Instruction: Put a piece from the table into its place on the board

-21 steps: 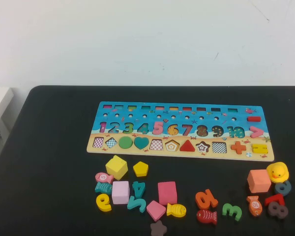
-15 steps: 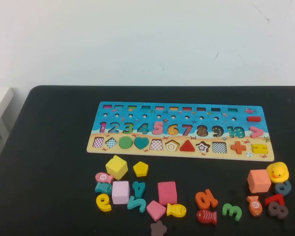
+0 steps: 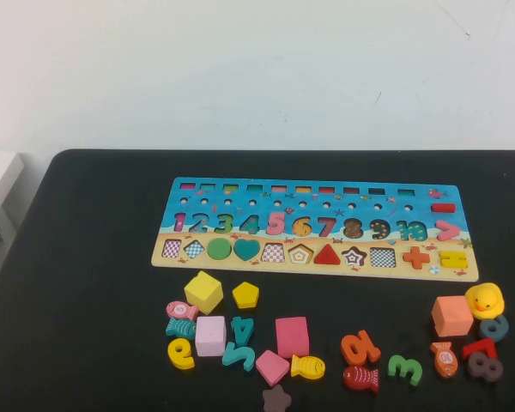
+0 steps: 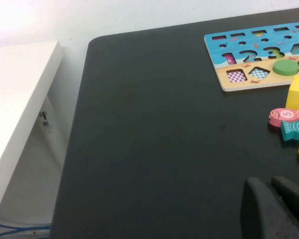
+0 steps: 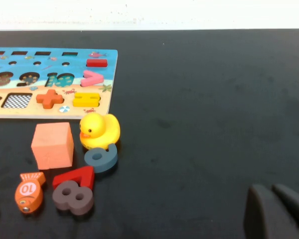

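Note:
The small yellow pentagon piece (image 3: 245, 294) lies flat on the black table (image 3: 94, 257), just in front of the board and right of a yellow cube (image 3: 203, 292). The long puzzle board (image 3: 318, 225) lies across the middle of the table, and its pentagon slot (image 3: 300, 254) shows in the sandy strip. Neither arm shows in the high view. My left gripper (image 4: 269, 181) hovers well above bare table left of the pieces, fingers together and empty. My right gripper (image 5: 269, 188) hovers over bare table right of the pieces, fingers together and empty. The pentagon is out of both wrist views.
Several loose pieces lie in front of the board: pink cubes (image 3: 292, 336), a yellow fish (image 3: 308, 366), numerals, an orange cube (image 5: 53, 145), and a yellow duck (image 5: 98, 131). A white shelf (image 4: 15, 99) stands off the table's left edge.

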### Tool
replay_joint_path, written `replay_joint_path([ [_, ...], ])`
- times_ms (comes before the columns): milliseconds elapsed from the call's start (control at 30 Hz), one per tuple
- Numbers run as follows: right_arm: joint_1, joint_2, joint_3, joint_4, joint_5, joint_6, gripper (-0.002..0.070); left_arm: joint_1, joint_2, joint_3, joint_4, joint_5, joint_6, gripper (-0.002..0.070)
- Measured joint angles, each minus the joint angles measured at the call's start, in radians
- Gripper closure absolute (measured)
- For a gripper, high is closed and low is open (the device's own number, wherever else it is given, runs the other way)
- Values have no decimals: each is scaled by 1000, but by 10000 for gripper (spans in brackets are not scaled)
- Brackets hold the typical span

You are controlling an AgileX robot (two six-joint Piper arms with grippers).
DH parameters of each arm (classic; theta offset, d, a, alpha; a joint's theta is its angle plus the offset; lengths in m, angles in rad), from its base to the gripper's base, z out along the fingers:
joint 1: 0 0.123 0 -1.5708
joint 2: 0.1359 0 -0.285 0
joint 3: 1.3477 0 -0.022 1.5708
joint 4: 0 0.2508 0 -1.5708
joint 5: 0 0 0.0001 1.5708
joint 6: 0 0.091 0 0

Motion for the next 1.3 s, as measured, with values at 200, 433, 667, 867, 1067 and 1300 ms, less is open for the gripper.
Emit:
replay_joint_path([
  [200, 0, 0, 0, 0, 0, 0, 657, 0, 0, 0, -3, 0, 0, 677],
  [433, 0, 0, 0, 0, 0, 0, 657, 0, 0, 2, -25, -137, 0, 677],
  [667, 0, 0, 0, 0, 0, 0, 657, 0, 0, 2, -4, -569, 0, 677],
  [867, 0, 0, 0, 0, 0, 0, 658, 0, 0, 2, 0, -843, 0, 677],
  [1067, 0, 0, 0, 0, 0, 0, 657, 0, 0, 2, -8, -959, 0, 677],
  [1300, 0, 0, 0, 0, 0, 0, 657, 0, 0, -90, -156, -704, -15, 677],
])
